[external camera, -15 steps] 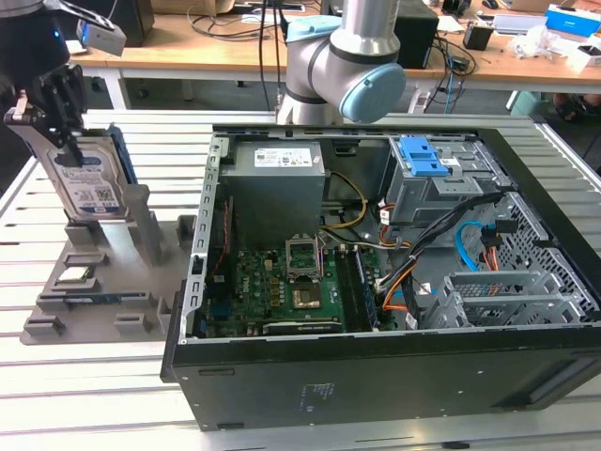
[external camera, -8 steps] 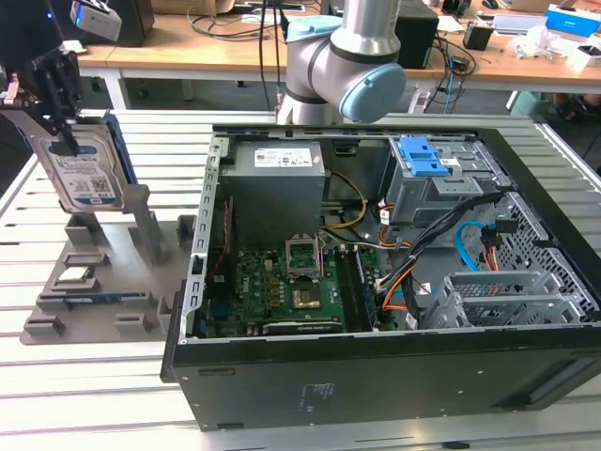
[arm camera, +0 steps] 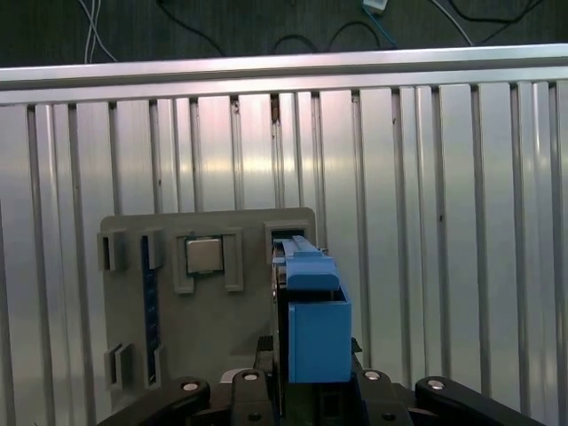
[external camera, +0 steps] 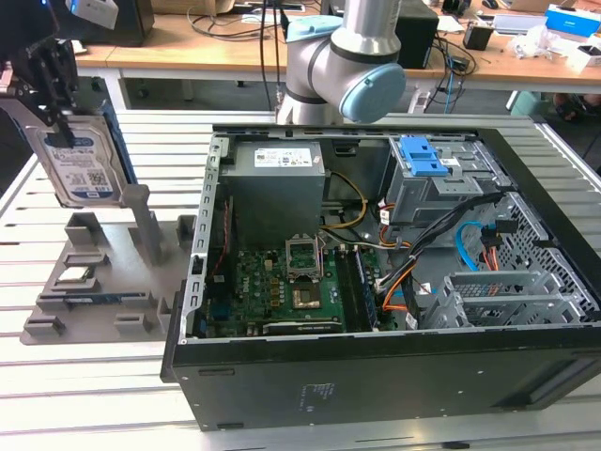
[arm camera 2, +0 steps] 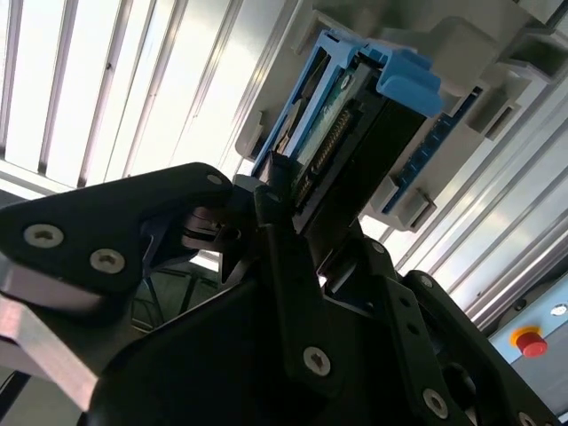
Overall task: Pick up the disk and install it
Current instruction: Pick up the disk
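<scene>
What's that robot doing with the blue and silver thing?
A robot arm grips the disk by its upper edge with its end effector. It holds the disk upright at the exterior view's left, over the grey parts tray. A small square chip sits in that tray. The open computer case, with its blue-topped drive cage, lies beside the tray. The disk is not installed in it yet.

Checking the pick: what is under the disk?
The grey parts tray with its CPU chip lies below the disk, which the gripper holds. The disk covers the tray directly beneath it.
</scene>
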Motion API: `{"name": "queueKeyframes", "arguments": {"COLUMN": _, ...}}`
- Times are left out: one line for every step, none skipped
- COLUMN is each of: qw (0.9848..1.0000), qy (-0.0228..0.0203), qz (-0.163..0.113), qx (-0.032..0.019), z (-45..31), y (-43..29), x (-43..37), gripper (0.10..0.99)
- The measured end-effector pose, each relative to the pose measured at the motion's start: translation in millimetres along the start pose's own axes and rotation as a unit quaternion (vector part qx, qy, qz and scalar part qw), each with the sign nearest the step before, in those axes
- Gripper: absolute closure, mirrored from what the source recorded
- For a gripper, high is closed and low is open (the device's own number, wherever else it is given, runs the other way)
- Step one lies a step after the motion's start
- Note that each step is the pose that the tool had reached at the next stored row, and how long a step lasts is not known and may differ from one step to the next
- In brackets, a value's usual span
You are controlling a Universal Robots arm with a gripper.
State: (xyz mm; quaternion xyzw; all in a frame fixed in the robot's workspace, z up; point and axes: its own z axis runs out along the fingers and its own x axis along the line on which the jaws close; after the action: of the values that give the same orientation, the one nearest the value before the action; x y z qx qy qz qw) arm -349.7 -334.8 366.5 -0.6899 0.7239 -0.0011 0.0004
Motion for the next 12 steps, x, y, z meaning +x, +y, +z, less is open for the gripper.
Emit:
{"name": "queueKeyframes", "arguments": {"qw": 1.0000, "qy": 0.0000, "qz": 0.000, "qx": 0.0000, "z": -1.6, "y": 0.0, "x": 0.0, "gripper": 0.725}}
{"name": "queueKeyframes", "arguments": {"qw": 1.0000, "qy": 0.0000, "qz": 0.000, "qx": 0.0000, "z": -2.6, "y": 0.0, "x": 0.0, "gripper": 0.725}}
{"name": "queueKeyframes", "arguments": {"qw": 1.0000, "qy": -0.0001, "qz": 0.000, "qx": 0.0000, "z": -4.4, "y": 0.0, "x": 0.0, "gripper": 0.725}}
{"name": "queueKeyframes", "arguments": {"qw": 1.0000, "qy": -0.0001, "qz": 0.000, "qx": 0.0000, "z": -5.3, "y": 0.0, "x": 0.0, "gripper": 0.725}}
{"name": "queueKeyframes", "arguments": {"qw": 1.0000, "qy": 0.0000, "qz": 0.000, "qx": 0.0000, "z": -6.4, "y": 0.0, "x": 0.0, "gripper": 0.725}}
{"name": "queueKeyframes", "arguments": {"qw": 1.0000, "qy": -0.0001, "qz": 0.000, "qx": 0.0000, "z": -7.9, "y": 0.0, "x": 0.0, "gripper": 0.725}}
{"name": "queueKeyframes", "arguments": {"qw": 1.0000, "qy": -0.0001, "qz": 0.000, "qx": 0.0000, "z": -8.9, "y": 0.0, "x": 0.0, "gripper": 0.725}}
{"name": "queueKeyframes", "arguments": {"qw": 1.0000, "qy": -0.0001, "qz": 0.000, "qx": 0.0000, "z": -10.3, "y": 0.0, "x": 0.0, "gripper": 0.725}}
{"name": "queueKeyframes", "arguments": {"qw": 1.0000, "qy": -0.0002, "qz": 0.000, "qx": 0.0000, "z": -12.4, "y": 0.0, "x": 0.0, "gripper": 0.725}}
{"name": "queueKeyframes", "arguments": {"qw": 1.0000, "qy": -0.0002, "qz": 0.000, "qx": 0.0000, "z": -13.4, "y": 0.0, "x": 0.0, "gripper": 0.725}}
{"name": "queueKeyframes", "arguments": {"qw": 1.0000, "qy": -0.0002, "qz": 0.000, "qx": 0.0000, "z": -14.5, "y": 0.0, "x": 0.0, "gripper": 0.725}}
{"name": "queueKeyframes", "arguments": {"qw": 1.0000, "qy": -0.0002, "qz": 0.000, "qx": 0.0000, "z": -15.8, "y": 0.0, "x": 0.0, "gripper": 0.725}}
